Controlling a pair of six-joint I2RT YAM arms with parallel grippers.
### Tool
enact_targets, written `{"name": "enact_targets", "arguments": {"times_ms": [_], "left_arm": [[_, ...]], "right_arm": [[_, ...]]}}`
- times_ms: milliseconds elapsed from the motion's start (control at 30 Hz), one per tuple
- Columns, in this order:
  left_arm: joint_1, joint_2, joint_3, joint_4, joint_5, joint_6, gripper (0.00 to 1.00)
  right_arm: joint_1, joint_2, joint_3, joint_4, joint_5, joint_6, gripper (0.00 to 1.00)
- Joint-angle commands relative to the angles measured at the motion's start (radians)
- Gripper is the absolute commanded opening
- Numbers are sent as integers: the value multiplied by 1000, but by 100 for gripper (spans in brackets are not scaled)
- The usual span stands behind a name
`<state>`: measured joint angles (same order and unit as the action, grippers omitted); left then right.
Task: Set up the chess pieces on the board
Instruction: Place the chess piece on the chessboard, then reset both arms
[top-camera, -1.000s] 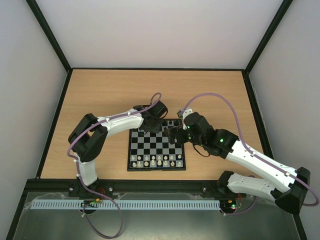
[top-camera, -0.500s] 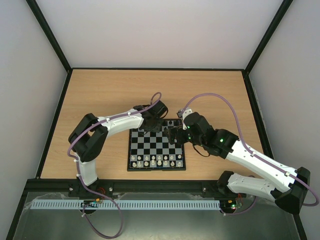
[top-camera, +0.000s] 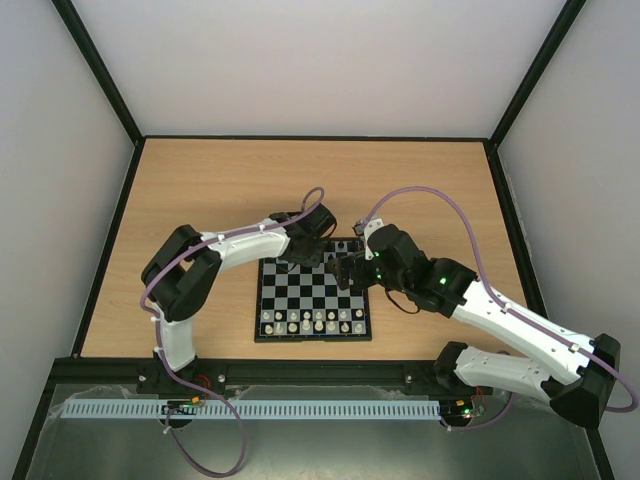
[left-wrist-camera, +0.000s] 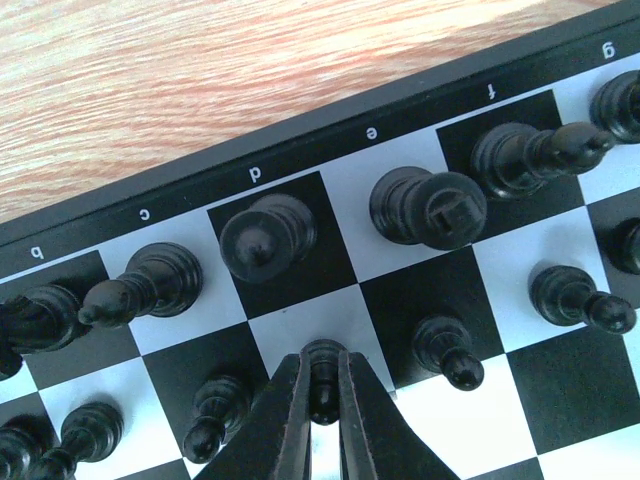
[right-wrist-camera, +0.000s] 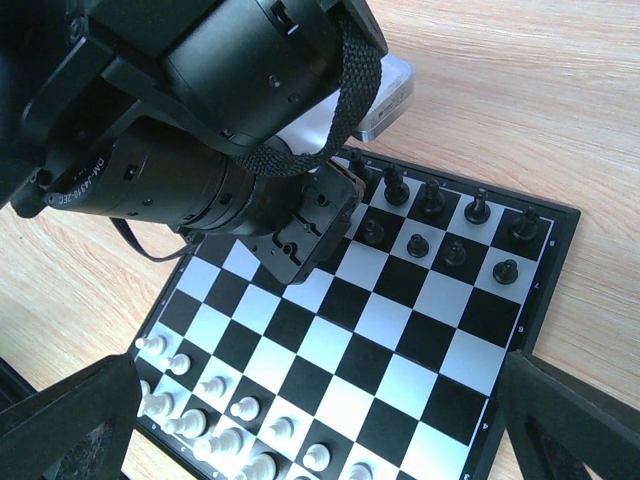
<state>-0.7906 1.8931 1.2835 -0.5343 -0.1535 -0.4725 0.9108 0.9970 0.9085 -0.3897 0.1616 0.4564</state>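
Table (top-camera: 200, 190): wood top, walled on three sides. The board (top-camera: 312, 292) lies near the 6 o'clock edge, midway between the two arm bases.

Left arm (top-camera: 240, 248): base at 7 o'clock, elbow pushed out toward 9, forearm running across to the board's 12 o'clock edge, wrist pitched down over it.

Right arm (top-camera: 500, 320): base at 5 o'clock, forearm reaching in to the board's 2 o'clock corner, wrist close to the left wrist.

Right fingers (right-wrist-camera: 70, 420): spread wide, holding nothing, hanging over the board's middle.

Left fingers (left-wrist-camera: 285, 410): pinched tight on a black pawn (left-wrist-camera: 322, 352).

White pieces (top-camera: 312, 322): lined up along the board's 6 o'clock edge. Black chess pieces (top-camera: 345, 250): gathered along the 12 o'clock edge. The left wrist view shows back-row men (left-wrist-camera: 428, 207) on files c to f, with pawns one row nearer.

The held pawn is over the pale d-file square in the pawn row. Cannot tell whether its base touches the board.

Risks, as I judge them:
- Neighbour pawns (left-wrist-camera: 445, 350) stand just beside the fingers at 3 and 9 o'clock, so a wide opening could knock one over.
- If released off-square or above the surface, the pawn may topple into the back row.
- The wrists are crowded at the far edge. A lift-out toward 2 o'clock could strike the right arm.
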Motion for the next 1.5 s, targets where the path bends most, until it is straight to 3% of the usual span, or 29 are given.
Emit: {"name": "enact_targets", "arguments": {"times_ms": [0, 167, 567, 767, 1067, 1333, 1467], "left_arm": [[10, 17, -15, -4, -1, -6, 4], [10, 17, -15, -4, -2, -8, 6], [7, -5, -12, -8, 2, -14, 24], [-15, -65, 10, -49, -24, -27, 26], [-59, -251, 63, -152, -89, -55, 28], [-67, -512, 9, -139, -164, -79, 43], [-66, -652, -81, -83, -192, -94, 55]], "right_arm": [[-4, 5, -11, 2, -6, -7, 98], [-3, 6, -13, 3, -11, -7, 99], [-3, 9, -15, 5, -21, -9, 99], [-4, 9, -14, 6, -23, -10, 99], [-3, 8, -14, 4, -8, -7, 99], [-4, 16, -12, -7, 40, 3, 99], [-3, 9, -17, 3, 74, 11, 99]]}}
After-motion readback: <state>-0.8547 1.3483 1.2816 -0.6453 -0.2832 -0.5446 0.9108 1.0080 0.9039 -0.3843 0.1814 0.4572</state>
